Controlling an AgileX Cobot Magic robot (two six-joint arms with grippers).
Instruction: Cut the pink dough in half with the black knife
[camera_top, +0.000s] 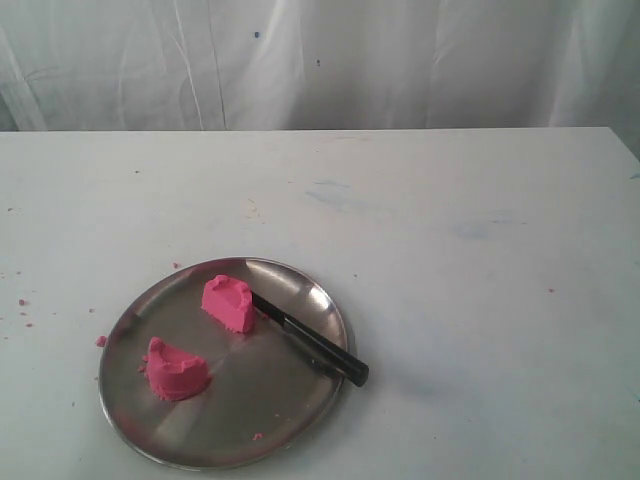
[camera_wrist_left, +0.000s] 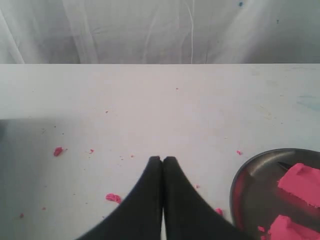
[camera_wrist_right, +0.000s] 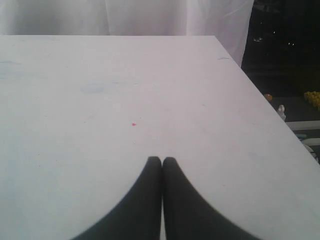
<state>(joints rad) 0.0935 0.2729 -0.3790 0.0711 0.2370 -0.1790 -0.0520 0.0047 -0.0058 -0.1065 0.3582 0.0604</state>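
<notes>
- No brand, label or writing readable in any view.
- Surface: white table (camera_top: 450, 230), scuffed, w/ faint bluish smears toward the back & centre; small pink crumbs (camera_wrist_left: 113, 198) scattered on it, mostly on the left side near the plate.
- Room: white creased curtain (camera_top: 320, 60) hangs behind the table's far edge; right wrist view shows a dark area past the table's corner, w/ a few small yellow items there — too small to identify.
- Steel plate (camera_top: 270, 425) sits front-left on the table in the ext. view; round, shiny, a couple of pink specks on it.
- Pink dough (camera_top: 228, 303) lies in two pieces on the plate — one toward the plate's far side, the second piece (camera_top: 178, 372) nearer the front-left rim; the two are apart, bare metal between them.
- Both pieces also show at the edge of the left wrist view, on the plate.
- Black knife (camera_top: 310, 340) lies flat across the plate's right part, blade tip just beside or touching the far dough piece (can't tell which), handle end sticking out over the rim.
- Left gripper (camera_wrist_left: 162, 159): fingertips pressed together, nothing between them, above bare table beside the plate.
- Right gripper (camera_wrist_right: 161, 159): fingertips also pressed together, holding nothing, over bare table well away from the plate.
- Neither arm shows in the ext. view.
</notes>
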